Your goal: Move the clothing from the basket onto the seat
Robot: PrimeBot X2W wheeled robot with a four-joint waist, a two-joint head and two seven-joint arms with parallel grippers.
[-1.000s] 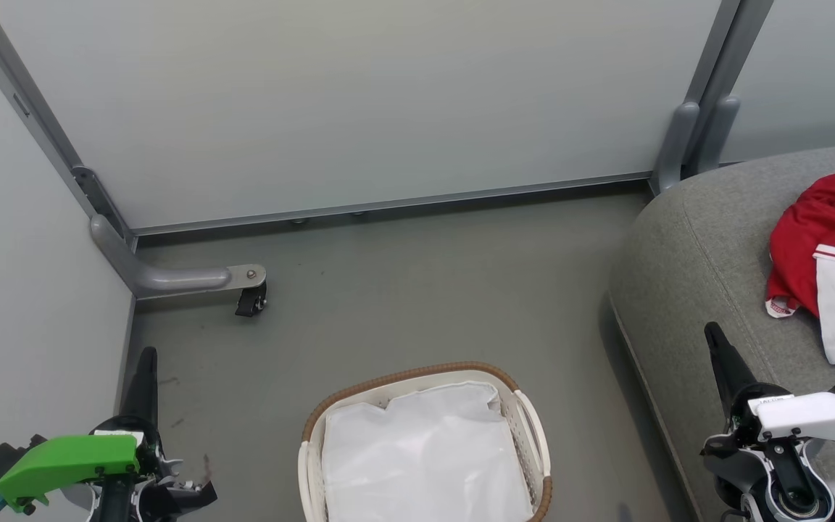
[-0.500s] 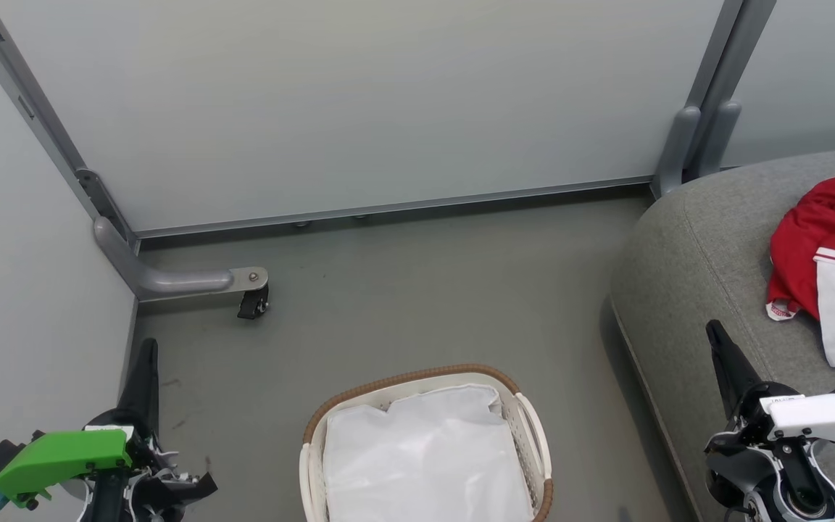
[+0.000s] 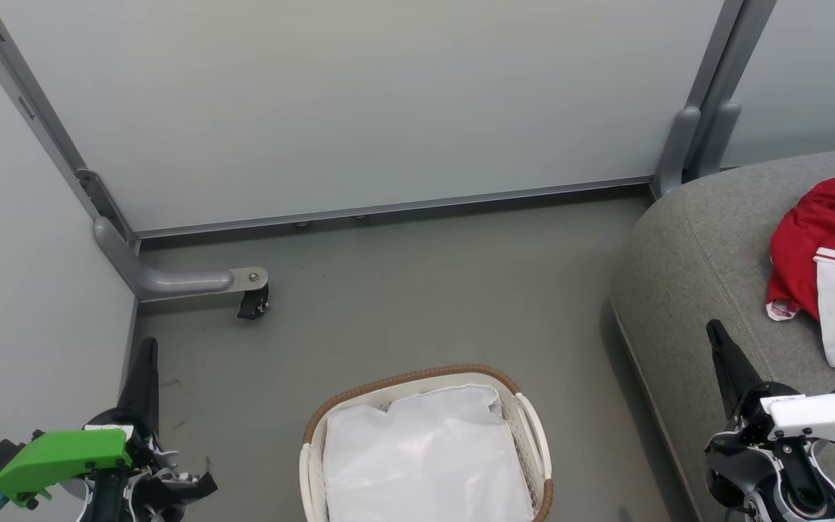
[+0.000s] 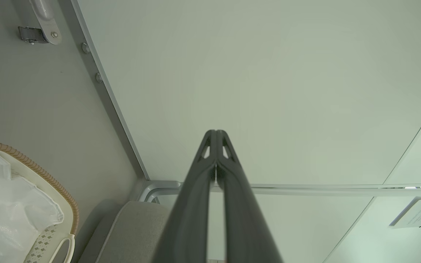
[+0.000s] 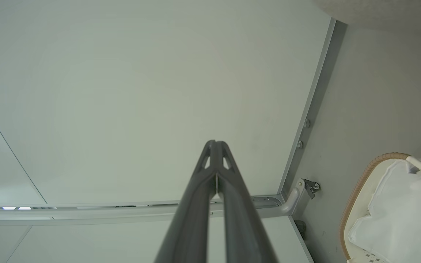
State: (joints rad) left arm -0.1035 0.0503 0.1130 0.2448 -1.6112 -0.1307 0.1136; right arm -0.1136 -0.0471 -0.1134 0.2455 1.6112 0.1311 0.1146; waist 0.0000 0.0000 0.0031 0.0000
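Head view: crumpled red-and-white clothing [image 3: 820, 228] lies on grey seat [image 3: 693, 246]; left tool [image 3: 146, 359] and right tool [image 3: 717, 337] clenched, empty.

You have open floor [image 3: 425, 290] between the basket [image 3: 417, 370] at 6 o'clock and the seat [image 3: 693, 254] at 3; the partition [image 3: 352, 109] blocks 12, a caster [image 3: 252, 303] 10.

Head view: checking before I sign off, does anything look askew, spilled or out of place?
Nothing stands out. The clothing lies crumpled on the seat, and the basket stands upright on the floor with its white liner inside.
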